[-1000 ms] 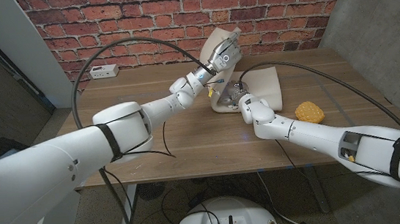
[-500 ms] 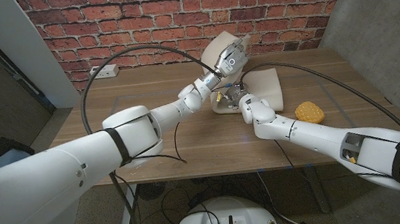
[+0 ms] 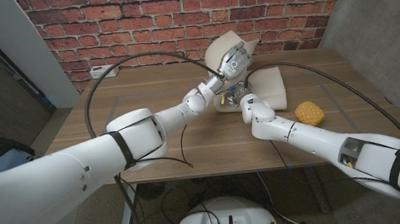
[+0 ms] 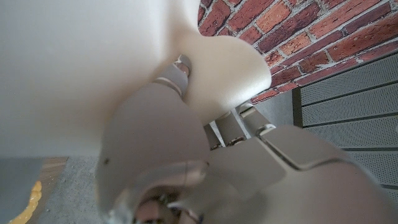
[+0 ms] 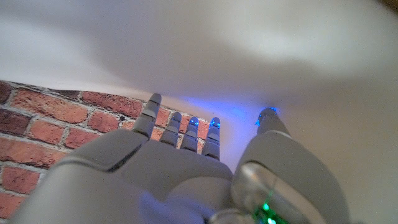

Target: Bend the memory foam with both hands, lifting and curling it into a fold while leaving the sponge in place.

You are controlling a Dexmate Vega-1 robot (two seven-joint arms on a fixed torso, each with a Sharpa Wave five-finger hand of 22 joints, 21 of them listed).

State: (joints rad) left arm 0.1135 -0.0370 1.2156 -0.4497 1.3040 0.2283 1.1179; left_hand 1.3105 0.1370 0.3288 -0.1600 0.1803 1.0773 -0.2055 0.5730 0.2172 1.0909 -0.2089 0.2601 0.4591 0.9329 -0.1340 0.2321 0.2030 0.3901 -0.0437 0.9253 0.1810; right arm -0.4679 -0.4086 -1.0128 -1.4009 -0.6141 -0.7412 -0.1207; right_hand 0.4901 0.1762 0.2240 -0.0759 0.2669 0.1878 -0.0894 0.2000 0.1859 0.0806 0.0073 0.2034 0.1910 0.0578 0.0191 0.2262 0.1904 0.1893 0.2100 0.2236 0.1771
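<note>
Two hands are working on one pale slab: the memory foam (image 3: 255,70) is lying on the wooden table (image 3: 150,124) with its left end raised and curling over toward the brick wall (image 3: 175,11), while its right end is sitting flat, near the yellow sponge (image 3: 309,112) but apart from it. The left hand (image 3: 230,59) is gripping that raised flap; in the left wrist view its fingers (image 4: 180,65) are pressing into the foam, which is bulging softly around them. The right hand (image 3: 237,97) is reaching in just below the left hand, at the base of the lifted part; its fingertips (image 5: 180,124) are lying side by side against the foam's underside, but whether they are clasping it or only propping it, I cannot tell.

Judging by how it is sagging and dimpling, the foam is looking light, soft and slow to spring back, so it is likely yielding rather than slipping. Taking hold near opposite edges of the lifted end, with fingers spread wide, seems best for rolling it further, keeping the motion away from the sponge.
</note>
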